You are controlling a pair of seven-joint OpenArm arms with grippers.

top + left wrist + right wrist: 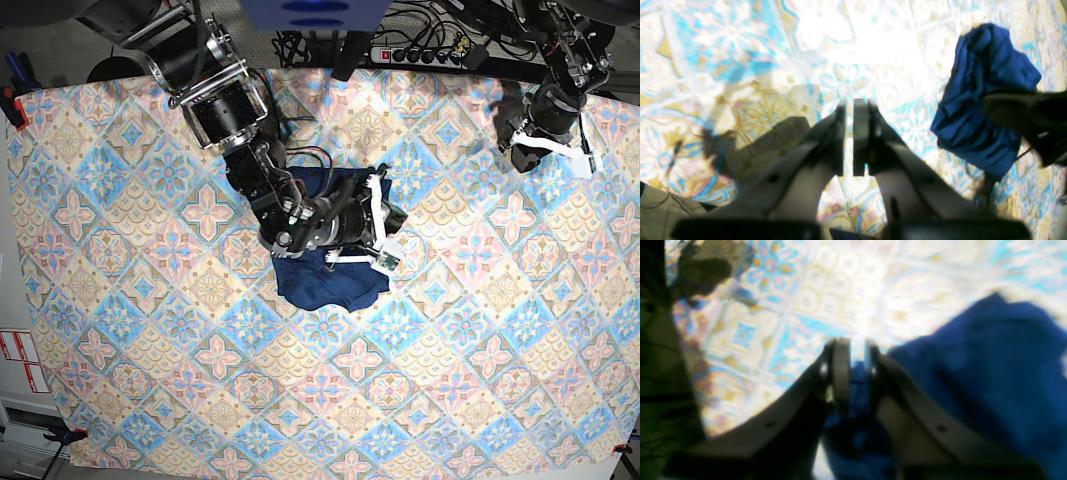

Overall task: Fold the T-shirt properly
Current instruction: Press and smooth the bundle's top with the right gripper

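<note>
T-shirt [330, 280], plain navy, bunched on tablecloth [480, 350]; no label readable.

No text, label or number is readable — all blurred.

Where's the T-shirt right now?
In the base view the T-shirt lies bunched on the tablecloth, left of centre, under the right hand, which holds no cloth; the left hand is well clear.
</note>
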